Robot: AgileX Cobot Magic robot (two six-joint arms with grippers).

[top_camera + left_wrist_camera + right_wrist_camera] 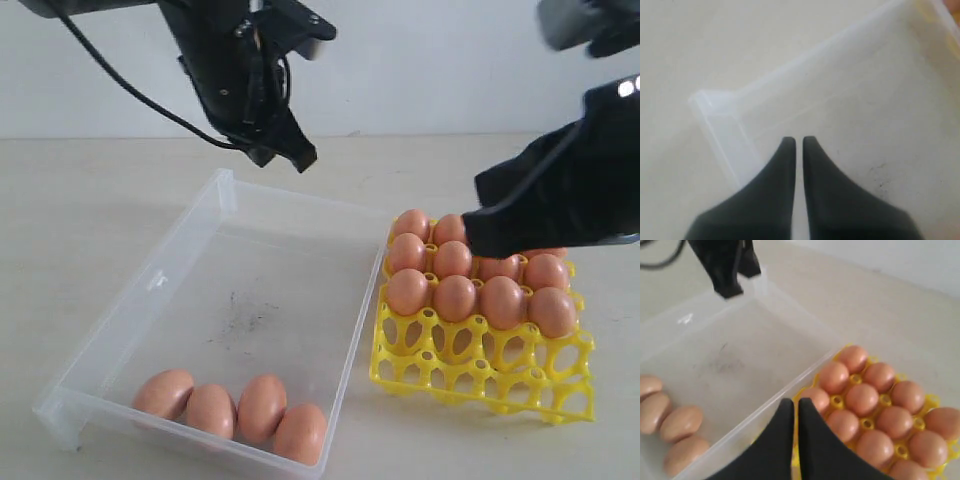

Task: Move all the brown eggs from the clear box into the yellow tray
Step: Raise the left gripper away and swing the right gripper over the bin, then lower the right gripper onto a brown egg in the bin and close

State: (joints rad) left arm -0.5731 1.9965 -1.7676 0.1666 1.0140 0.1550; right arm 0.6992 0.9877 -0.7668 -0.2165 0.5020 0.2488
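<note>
Several brown eggs (262, 405) lie in a row at the near end of the clear box (190, 230); the box floor beyond them is bare. The yellow tray (480, 375) stands to the right of the box. Several brown eggs (455, 297) fill its back rows, and its front row of cups is bare. My left gripper (295, 155) hangs shut and empty above the box's far end, with its tips (799, 140) over the box corner. Just as empty, my right gripper (470, 235) is shut above the tray.
The pale table (80, 200) spreads around both containers. The box's right wall (765, 407) runs close along the tray (837, 401). The left arm's black cable (120, 85) hangs over the back left.
</note>
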